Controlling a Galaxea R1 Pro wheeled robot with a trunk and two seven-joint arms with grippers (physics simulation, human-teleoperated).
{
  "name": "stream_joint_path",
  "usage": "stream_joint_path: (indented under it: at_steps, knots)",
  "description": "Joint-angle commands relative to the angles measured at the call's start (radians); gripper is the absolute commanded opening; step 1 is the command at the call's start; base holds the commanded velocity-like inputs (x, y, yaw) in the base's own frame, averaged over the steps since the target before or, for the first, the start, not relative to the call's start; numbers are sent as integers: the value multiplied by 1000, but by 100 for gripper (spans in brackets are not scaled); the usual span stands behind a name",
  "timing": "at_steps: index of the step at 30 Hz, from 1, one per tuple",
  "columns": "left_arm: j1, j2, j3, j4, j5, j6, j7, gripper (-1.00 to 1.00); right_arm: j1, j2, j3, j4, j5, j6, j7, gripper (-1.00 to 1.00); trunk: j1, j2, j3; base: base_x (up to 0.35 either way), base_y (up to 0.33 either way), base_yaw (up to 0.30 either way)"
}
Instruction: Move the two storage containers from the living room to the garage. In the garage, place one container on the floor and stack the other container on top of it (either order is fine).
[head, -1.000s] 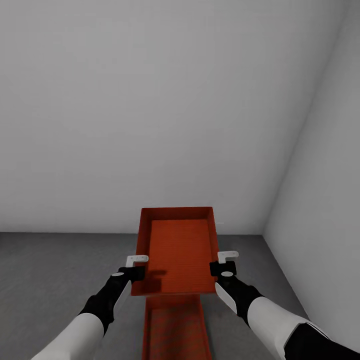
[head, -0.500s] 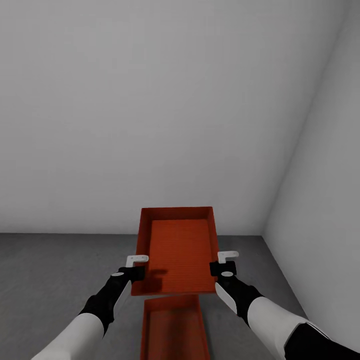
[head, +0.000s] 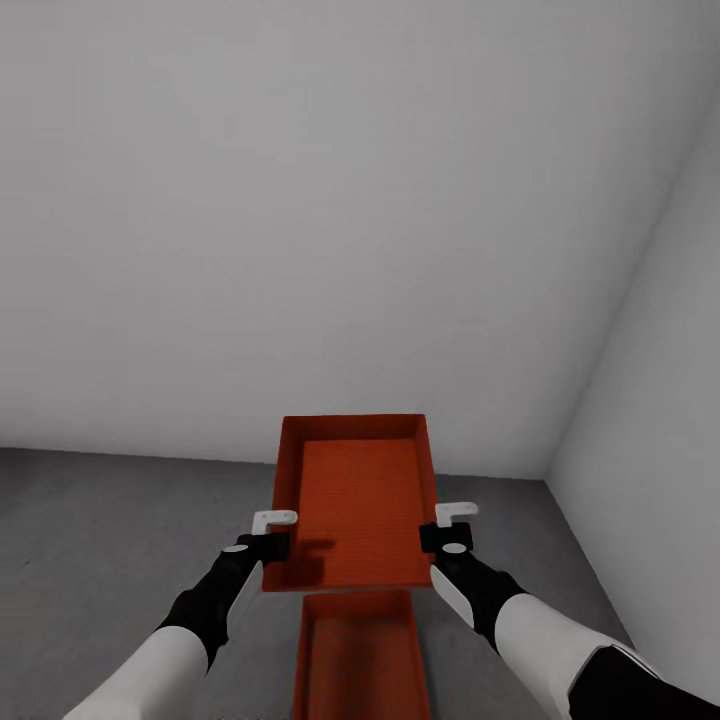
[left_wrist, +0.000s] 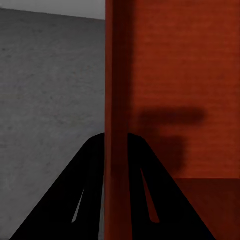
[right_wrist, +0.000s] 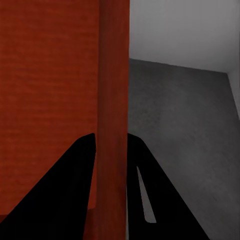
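I hold an orange-red storage container (head: 358, 500) level in the air between both arms. My left gripper (head: 272, 546) is shut on its left wall (left_wrist: 116, 100), and my right gripper (head: 440, 538) is shut on its right wall (right_wrist: 113, 100). The second storage container (head: 362, 658) lies on the dark grey garage floor (head: 110, 540) directly below and nearer to me, its far end hidden under the held one. The black fingers (left_wrist: 85, 190) straddle the thin wall in the left wrist view, and the fingers (right_wrist: 145, 190) do the same in the right wrist view.
A plain pale grey wall (head: 300, 220) stands close ahead. A second wall (head: 660, 400) meets it in a corner at the right. Open concrete floor stretches to the left of the containers.
The whole picture has shifted: the wall corner sits further right and the floor container slid slightly right under the held one. Arms and held container keep their pose.
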Motion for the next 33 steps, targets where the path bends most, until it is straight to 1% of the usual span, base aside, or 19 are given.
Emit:
stream_joint_path:
  at_steps: [1, 33]
  knots:
    - [-1, 1, -12, -4, 2, -2, 11, -100, -1, -10, 24, 35, -33, 10, -10, -100, 1, -2, -2, 0, 0, 83]
    - [-1, 2, -14, -6, 2, -3, 5, -100, -1, -10, 24, 37, -33, 9, -11, -100, 1, -2, -2, 0, 0, 5]
